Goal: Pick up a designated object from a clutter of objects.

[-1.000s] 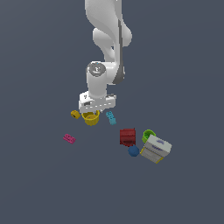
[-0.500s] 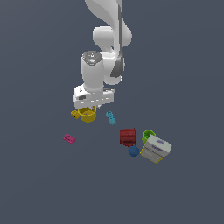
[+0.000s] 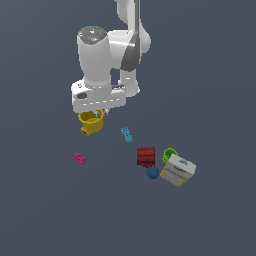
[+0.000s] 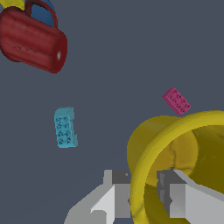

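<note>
The yellow cup [image 3: 91, 121] hangs under the gripper [image 3: 95, 113], lifted off the floor, apart from the other items. In the wrist view the gripper [image 4: 144, 194] is shut on the wall of the yellow cup [image 4: 175, 140] at its flared rim, with one finger [image 4: 117, 192] outside and the other inside. A small yellow nub [image 3: 85, 132] shows at the cup's lower side; I cannot tell whether it is the tiny cylinder. The clutter lies below: cyan brick [image 3: 127, 134], pink brick [image 3: 79, 158], red cup [image 3: 146, 156], green cup [image 3: 170, 153], blue ball [image 3: 152, 173], white box [image 3: 178, 170].
The wrist view shows the cyan brick [image 4: 65, 127], the pink brick [image 4: 176, 100], the red cup [image 4: 33, 39] on its side and the blue ball [image 4: 43, 12] behind it. The red cup, green cup, ball and box crowd together at the exterior view's right.
The arm has risen and moved toward the exterior view's left with the yellow cup in its grip. The other items have not moved.
</note>
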